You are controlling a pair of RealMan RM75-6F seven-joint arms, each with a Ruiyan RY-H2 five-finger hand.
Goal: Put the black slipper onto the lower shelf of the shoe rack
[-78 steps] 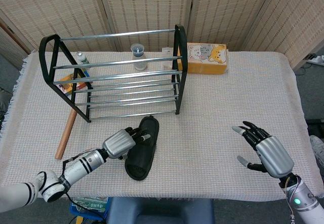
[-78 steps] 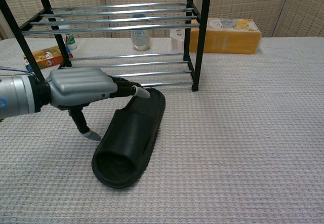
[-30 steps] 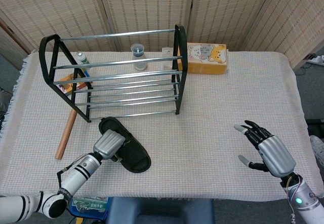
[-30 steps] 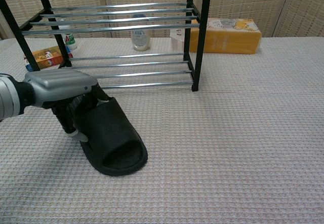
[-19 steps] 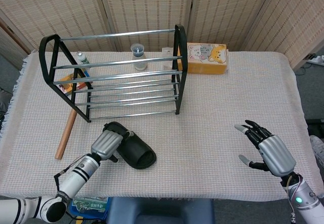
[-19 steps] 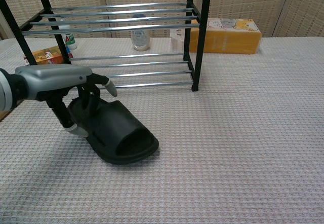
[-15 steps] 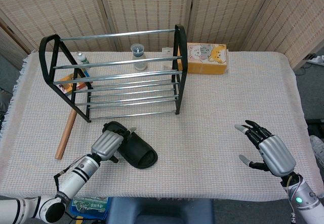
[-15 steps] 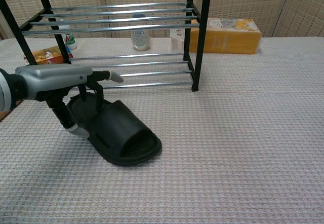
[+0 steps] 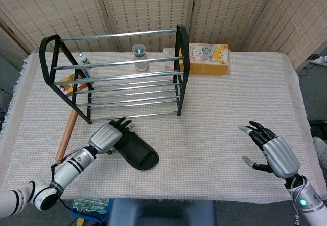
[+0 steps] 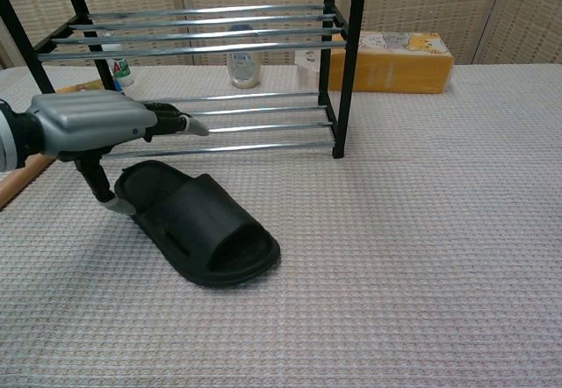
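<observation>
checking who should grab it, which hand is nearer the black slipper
Left. The left hand hovers right over the heel end of the black slipper, fingers spread. The right hand is open far across the table, well off to the slipper's right.

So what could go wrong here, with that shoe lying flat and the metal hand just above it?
The left hand hovers over the black slipper without gripping it, so a grab might slip. The slipper lies angled to the shoe rack, so it could catch on the lower bars. Its open toe points away from the rack.
</observation>
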